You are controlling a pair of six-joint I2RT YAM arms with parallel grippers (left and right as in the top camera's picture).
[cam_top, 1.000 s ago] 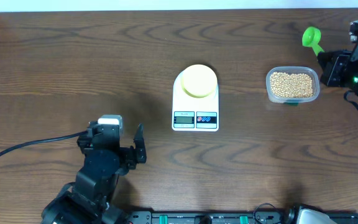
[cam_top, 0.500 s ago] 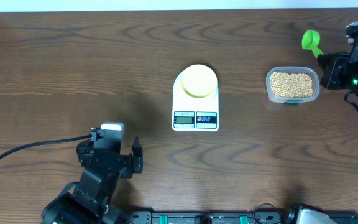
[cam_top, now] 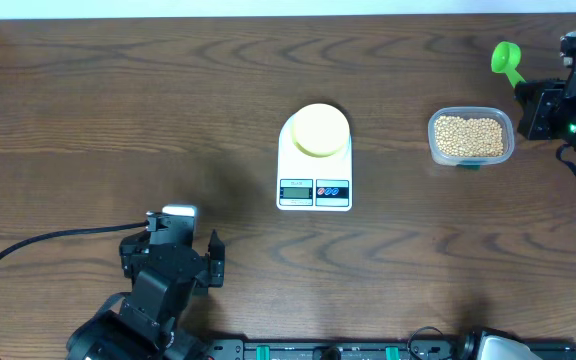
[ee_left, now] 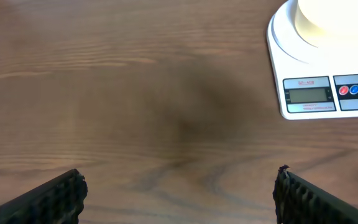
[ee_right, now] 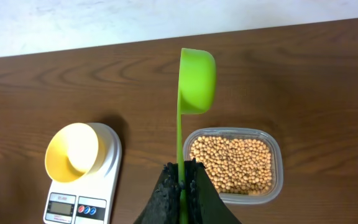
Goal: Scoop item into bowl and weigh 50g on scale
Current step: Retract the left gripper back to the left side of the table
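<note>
At the right claw (ee_right: 180, 180), clamped on a green scoop (ee_right: 196, 79) by its handle, no beans show in the cup. Just beside it, the clear tub (ee_right: 277, 163) holds pea-sized tan beans (ee_right: 232, 163). The yellow bowl (ee_right: 73, 152) sits empty on the white scale (ee_right: 114, 168), so by my judgement scooping and weighing remain. The left claw (ee_left: 179, 190) hangs wide apart, empty, over bare desk (ee_left: 135, 93).

The dark brown wood-grain worktop (ee_left: 135, 93) looks smooth and semi-matt; ahead-right of the left end effector (ee_left: 179, 193), the white rounded-rectangular plastic scale (ee_left: 309, 68) shines glossy.
</note>
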